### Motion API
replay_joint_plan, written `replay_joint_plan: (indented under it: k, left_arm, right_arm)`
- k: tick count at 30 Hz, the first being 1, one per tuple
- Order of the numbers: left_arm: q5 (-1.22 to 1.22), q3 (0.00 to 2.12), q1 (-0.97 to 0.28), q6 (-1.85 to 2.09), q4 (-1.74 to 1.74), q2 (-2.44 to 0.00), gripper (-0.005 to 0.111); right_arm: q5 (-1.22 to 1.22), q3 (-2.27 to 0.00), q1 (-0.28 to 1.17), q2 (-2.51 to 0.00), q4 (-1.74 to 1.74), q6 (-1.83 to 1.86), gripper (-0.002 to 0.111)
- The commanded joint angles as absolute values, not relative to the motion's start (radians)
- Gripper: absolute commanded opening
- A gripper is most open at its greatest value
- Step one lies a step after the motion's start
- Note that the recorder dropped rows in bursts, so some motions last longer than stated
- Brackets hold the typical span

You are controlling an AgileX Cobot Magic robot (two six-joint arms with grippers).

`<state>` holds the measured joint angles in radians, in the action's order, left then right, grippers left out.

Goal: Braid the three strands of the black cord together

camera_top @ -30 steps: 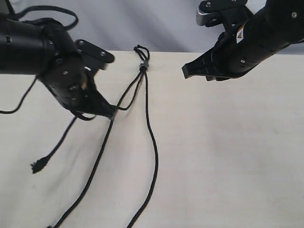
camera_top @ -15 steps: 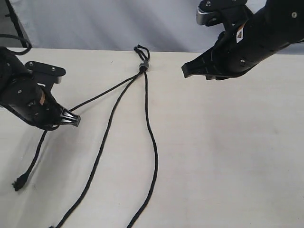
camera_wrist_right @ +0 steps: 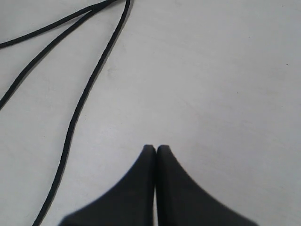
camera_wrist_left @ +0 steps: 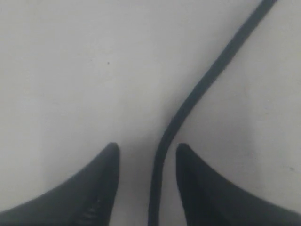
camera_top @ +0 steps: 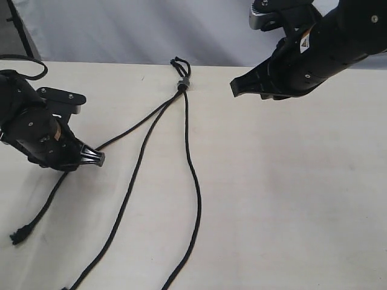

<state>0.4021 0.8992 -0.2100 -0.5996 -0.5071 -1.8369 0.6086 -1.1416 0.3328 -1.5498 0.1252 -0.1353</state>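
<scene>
Left gripper (camera_wrist_left: 146,149) has just released: jaws now parted, outer strand (camera_wrist_left: 202,89) lying loose between them after being dragged outward. The black cord (camera_top: 191,169) is fanned, still unbraided. Right gripper (camera_wrist_right: 156,148) stays clenched, empty, strands off to one side of its jaws.

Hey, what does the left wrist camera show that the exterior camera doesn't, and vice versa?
Only the left wrist view: the left gripper close up, jaws apart, with one strand running loose between them. Only the exterior view: the grey band, the other two strands, a frayed tip and the right gripper, clear of the cord. Both: that one strand lying on the pale table.
</scene>
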Motion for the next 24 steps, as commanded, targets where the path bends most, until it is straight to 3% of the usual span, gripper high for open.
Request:
replay_joint_plan:
  k: [1,4,9,10,13,16,19,21,24]
  left_arm:
    - [0.456,0.920,-0.204,-0.617,-0.490,-1.837,0.062]
    - [0.625,1.007,-0.204,-0.601,-0.485,-1.813,0.068]
    - [0.585,1.051,-0.193,-0.504,-0.508,-1.606,0.066]
    - [0.572,1.051,-0.175,-0.497,-0.513,-1.574,0.062]
    - [0.540,1.051,-0.093,-0.497,-0.513,-1.523,0.035]
    - [0.535,1.051,-0.025,-0.505,-0.489,-1.525,0.003]
    - [0.528,1.034,0.023,-0.501,-0.487,-1.525,0.002]
    - [0.528,1.032,0.037,-0.501,-0.487,-1.525,0.001]
    - [0.525,1.032,0.037,-0.501,-0.487,-1.525,0.001]
  right_arm:
    - [0.608,-1.148,0.327,-1.550,0.131,-0.133,0.001]
    - [0.612,-1.148,0.335,-1.552,0.050,-0.130,0.001]
    - [0.630,-1.163,0.483,-1.645,0.000,-0.108,0.001]
    - [0.634,-1.185,0.524,-1.687,0.000,-0.108,0.001]
    - [0.639,-1.263,0.628,-1.802,0.000,-0.118,0.002]
    - [0.678,-1.368,0.709,-1.919,0.000,-0.118,0.019]
    - [0.758,-1.497,0.780,-2.033,0.000,-0.145,0.044]
    - [0.810,-1.571,0.807,-2.097,0.000,-0.171,0.055]
    - [0.869,-1.668,0.819,-2.182,0.000,-0.218,0.057]
